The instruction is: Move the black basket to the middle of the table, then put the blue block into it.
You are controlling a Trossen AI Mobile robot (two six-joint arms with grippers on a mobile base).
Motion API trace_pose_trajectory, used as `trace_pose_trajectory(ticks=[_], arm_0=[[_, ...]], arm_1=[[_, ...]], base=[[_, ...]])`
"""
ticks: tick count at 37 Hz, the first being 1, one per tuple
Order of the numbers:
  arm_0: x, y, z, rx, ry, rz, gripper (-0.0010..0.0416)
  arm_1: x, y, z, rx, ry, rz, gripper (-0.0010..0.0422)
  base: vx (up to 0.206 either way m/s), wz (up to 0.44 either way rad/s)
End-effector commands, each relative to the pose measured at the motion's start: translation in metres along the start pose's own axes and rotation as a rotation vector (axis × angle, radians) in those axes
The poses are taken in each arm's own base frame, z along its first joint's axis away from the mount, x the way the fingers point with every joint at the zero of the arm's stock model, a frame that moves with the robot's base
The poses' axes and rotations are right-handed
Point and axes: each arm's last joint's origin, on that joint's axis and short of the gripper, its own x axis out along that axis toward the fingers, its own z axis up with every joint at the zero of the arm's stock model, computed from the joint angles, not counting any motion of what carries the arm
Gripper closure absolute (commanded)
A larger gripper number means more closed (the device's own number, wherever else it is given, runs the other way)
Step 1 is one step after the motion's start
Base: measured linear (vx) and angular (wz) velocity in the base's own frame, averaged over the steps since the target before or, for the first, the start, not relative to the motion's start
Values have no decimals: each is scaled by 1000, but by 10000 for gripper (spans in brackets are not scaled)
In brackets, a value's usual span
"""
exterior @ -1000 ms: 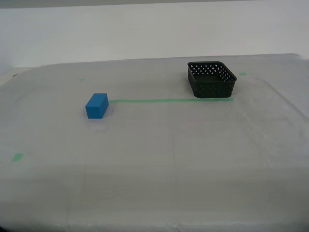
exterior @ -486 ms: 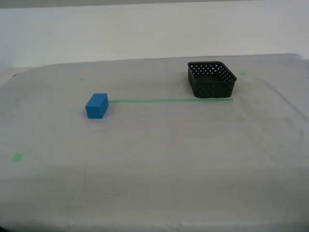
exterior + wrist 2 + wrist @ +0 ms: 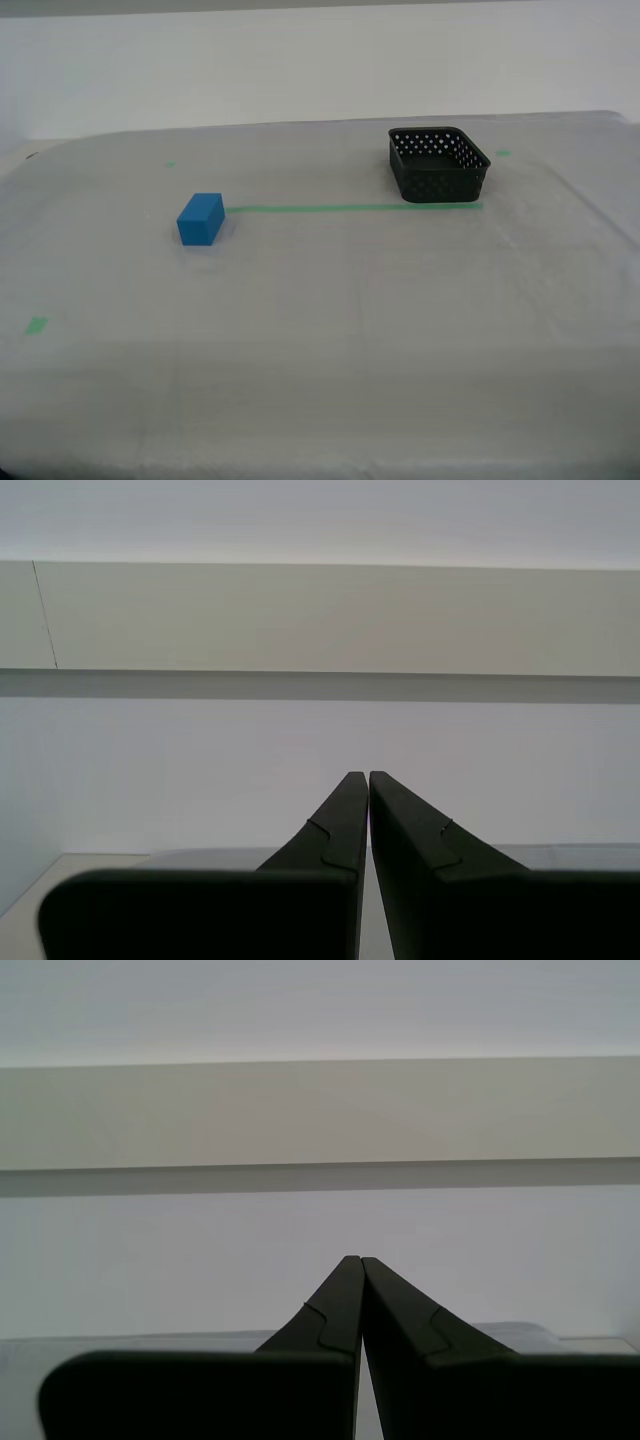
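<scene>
Evidently nothing has moved over the last second: the black basket (image 3: 439, 163) sits upper right on the tabletop (image 3: 330, 330), the blue block (image 3: 201, 219) left of centre, well apart, while the first end effector (image 3: 360, 1260) and second end effector (image 3: 367, 775) stay closed and empty, so the task looks unstarted.

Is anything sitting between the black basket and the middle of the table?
Nothing visible does. The black basket sits toward the exterior view's right, and the cloth between it and the table middle is bare apart from flat green tape. The blue block lies farther left.

The blue block (image 3: 201, 219) and the black basket (image 3: 438, 164) sit well apart (green tape line (image 3: 350, 208) between) on the table (image 3: 320, 330).
</scene>
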Motion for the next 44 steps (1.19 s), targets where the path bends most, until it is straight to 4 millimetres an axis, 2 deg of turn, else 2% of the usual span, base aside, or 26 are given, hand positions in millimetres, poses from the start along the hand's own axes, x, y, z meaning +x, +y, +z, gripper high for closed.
trace_pose_trajectory(ticks=[1,21,34,44], arm_0=[[0,0,1,-1,-5,1,405],[0,0,0,0,4,1,407],[0,0,-5,23,73,0,407],[9,0,19,13,195,-1,407]], arm_1=[[0,0,1,2,-6,0,412],[0,0,1,1,-6,0,412],[0,0,1,1,-6,0,412],[0,0,1,2,-6,0,412]], base=[[0,0],[0,0],[0,0],[0,0]])
